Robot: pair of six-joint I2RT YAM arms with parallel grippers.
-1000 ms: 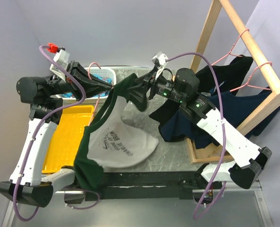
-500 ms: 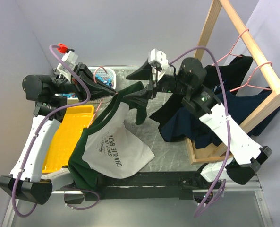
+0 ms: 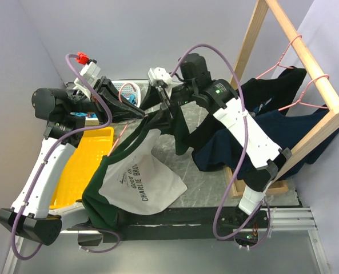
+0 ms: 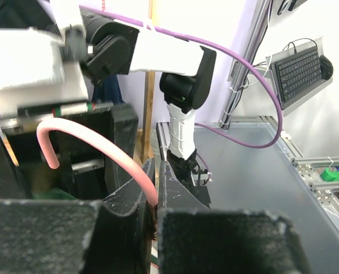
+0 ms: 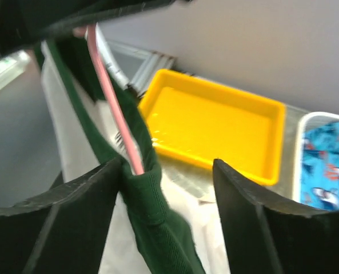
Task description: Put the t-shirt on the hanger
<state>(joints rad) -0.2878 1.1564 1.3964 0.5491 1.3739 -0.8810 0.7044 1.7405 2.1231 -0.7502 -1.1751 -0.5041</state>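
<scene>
- Dressing the hanger (image 4: 95, 140) is the step in hand, I judge: the t-shirt (image 3: 140, 182) is hanging from it in the air between the two arms, and its lower part is draping down toward the near edge of the table.
- The left gripper (image 4: 157, 177) is clenching the hanger just below the curled hook, and the pink wire is coming out between its closed fingers.
- The right gripper (image 5: 167, 169) is standing released, with its fingers apart on both sides of the green shoulder cloth and the wire that is entering it. The cloth is leaning on one finger only, so nothing is being pinched.
- The next move is probably asking the right gripper to pinch the green cloth and draw it along the wire until the shoulder is sitting on the hanger arm, while the left one is holding steady.
- The wire is looking thin, smooth and stiff. The shirt is looking soft, off-white in front with dark print, dark green at sleeves and collar, with a thick stitched hem.
- A glossy yellow plastic tray (image 5: 215, 125) is lying behind.
</scene>
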